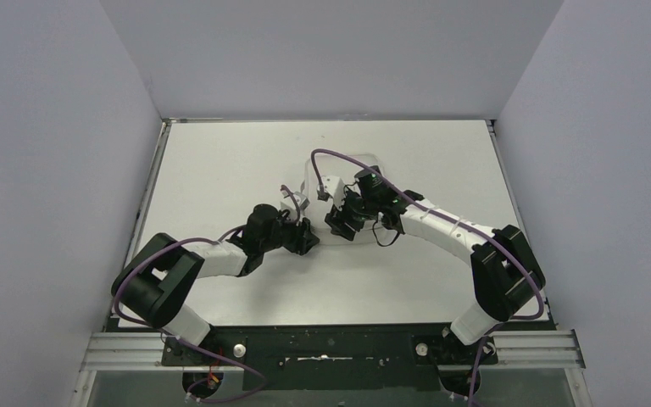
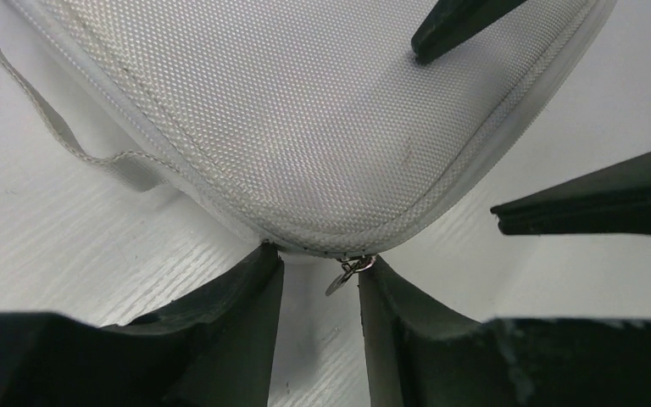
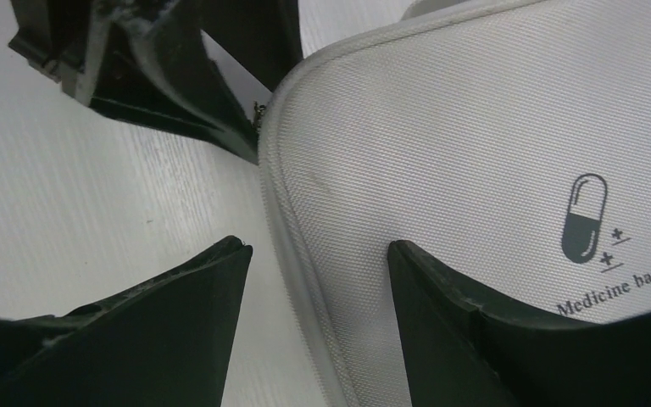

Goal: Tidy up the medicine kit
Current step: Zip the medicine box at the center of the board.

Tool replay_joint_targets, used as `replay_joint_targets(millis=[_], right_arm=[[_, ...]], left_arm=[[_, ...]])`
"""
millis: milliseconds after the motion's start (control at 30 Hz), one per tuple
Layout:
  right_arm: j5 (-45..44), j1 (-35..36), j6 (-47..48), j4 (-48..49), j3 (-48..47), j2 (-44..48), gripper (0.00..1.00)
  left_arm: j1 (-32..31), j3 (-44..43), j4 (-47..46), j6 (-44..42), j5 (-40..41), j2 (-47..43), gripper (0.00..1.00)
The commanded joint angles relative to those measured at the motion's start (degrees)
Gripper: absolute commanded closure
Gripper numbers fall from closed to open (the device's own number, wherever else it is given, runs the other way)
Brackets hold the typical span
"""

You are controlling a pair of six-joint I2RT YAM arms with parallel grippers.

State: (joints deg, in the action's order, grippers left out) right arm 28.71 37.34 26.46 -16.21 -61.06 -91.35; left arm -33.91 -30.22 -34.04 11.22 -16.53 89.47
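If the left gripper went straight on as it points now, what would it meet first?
Probably the metal zipper pull, which sits at the open fingertips of the left gripper, then the corner of the medicine kit just behind; depth is unclear.

Medicine kit (image 3: 441, 153) pale grey-white with fine dotted weave; its pill logo (image 3: 583, 219) dark grey; table (image 3: 93, 186) white
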Motion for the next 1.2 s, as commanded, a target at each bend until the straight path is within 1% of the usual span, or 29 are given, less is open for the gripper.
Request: replay_joint_targets(millis=[0,33,67,167,300,433,533,567,600,667,700,733,800,967,1167], right_arm=[[-0.4,1.8,1.8,0.5,0.5,2.8,0.37],[-0.8,1.8,1.6,0.9,0.7,3.0,0.37],[-1.1,1.8,1.4,1.2,0.8,3.1,0.37],[-1.2,1.9,1.2,2.2,1.4,3.4,0.36],[-1.0,2.1,1.1,4.2,3.2,3.6,0.36],[-4.9,2.9,2.1,8.3,3.7,3.2,0.34],[-6.9,3.0,4.3,9.8,1.9,0.7,0.36],[-7.6,3.0,4.9,10.0,1.4,-0.3,0.38],[-7.9,3.0,5.4,9.9,0.9,-1.2,0.44],[-8.7,2.8,6.5,9.2,0.6,-2.3,0.82],[-9.8,2.8,6.8,9.4,0.9,-2.2,0.98],[-10.5,2.7,7.1,9.5,1.6,-1.7,1.0],[-10.9,2.4,8.0,9.8,3.5,-0.1,1.0],[-8.9,1.5,10.0,9.5,7.3,4.0,1.0],[-7.2,0.5,10.3,9.7,8.9,5.2,1.0]], left_arm=[[0.3,-0.4,-9.1,-3.5,1.2,-1.6,0.73],[0.3,-0.2,-9.3,-3.6,2.4,-1.8,0.88],[0.4,-0.3,-9.0,-3.6,3.7,-1.9,1.0],[0.4,0.0,-8.2,-3.5,6.3,-2.1,1.0],[0.1,0.7,-8.1,-3.2,6.9,-3.3,1.0],[-0.9,1.9,-7.6,-2.8,8.0,-5.6,1.0],[-1.1,2.6,-8.0,-2.5,7.5,-6.8,1.0],[-1.1,2.7,-7.9,-2.6,6.8,-7.2,1.0],[-1.1,2.7,-7.6,-2.7,5.5,-7.4,1.0],[-1.0,2.2,-6.0,-3.4,4.7,-8.1,1.0],[-0.9,2.1,-5.1,-3.5,4.9,-8.4,1.0],[-0.6,1.9,-4.4,-3.8,5.3,-8.7,1.0],[0.4,1.2,-1.7,-3.8,6.5,-8.9,1.0],[4.5,1.3,-0.4,-2.0,5.9,-9.1,1.0],[6.6,0.8,2.3,-2.0,5.7,-10.2,1.0]])
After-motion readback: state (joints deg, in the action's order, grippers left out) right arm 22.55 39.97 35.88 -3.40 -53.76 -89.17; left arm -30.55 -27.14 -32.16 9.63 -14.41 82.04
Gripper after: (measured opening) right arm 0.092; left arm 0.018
